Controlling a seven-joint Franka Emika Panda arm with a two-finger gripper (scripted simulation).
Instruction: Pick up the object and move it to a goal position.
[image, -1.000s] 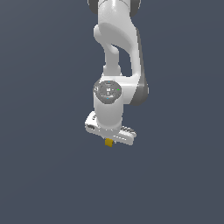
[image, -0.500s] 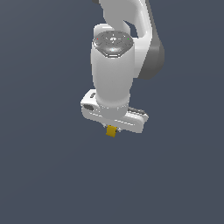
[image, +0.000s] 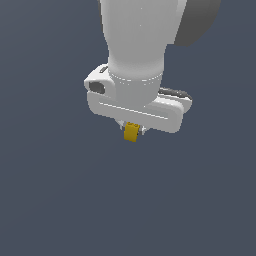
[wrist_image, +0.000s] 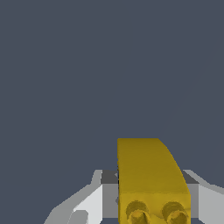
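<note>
Carrying is being done now: the small yellow-orange blocky piece (image: 131, 132) is being held between the fingers of the white robot gripper (image: 132, 131), which is closed on it. In the exterior view only the lower part of the piece is being shown under the white gripper body; the rest is hidden btw. the fingers. In the wrist view the same yellow-orange piece (wrist_image: 151, 179) is being seen large, w/ two small round studs on the near face, and a white-grey finger (wrist_image: 94, 201) is being pressed on one side, the other finger approx. opposite.

Compared w/ the pictures 1.0 s and 0.5 s ago, the arm is being shown much larger and higher in the exterior view, so the gripper is being brought nearer to that camera, w/ the piece kept in the same place under it. No slip is being noticed.

For the task this is meaning, as a judgement, that the pick-up is done and the transport to the goal is being made. No goal marker is being shown, so the remaining way cannot be told. No surface is being seen under the piece; only plain dark grey-blue background.
</note>
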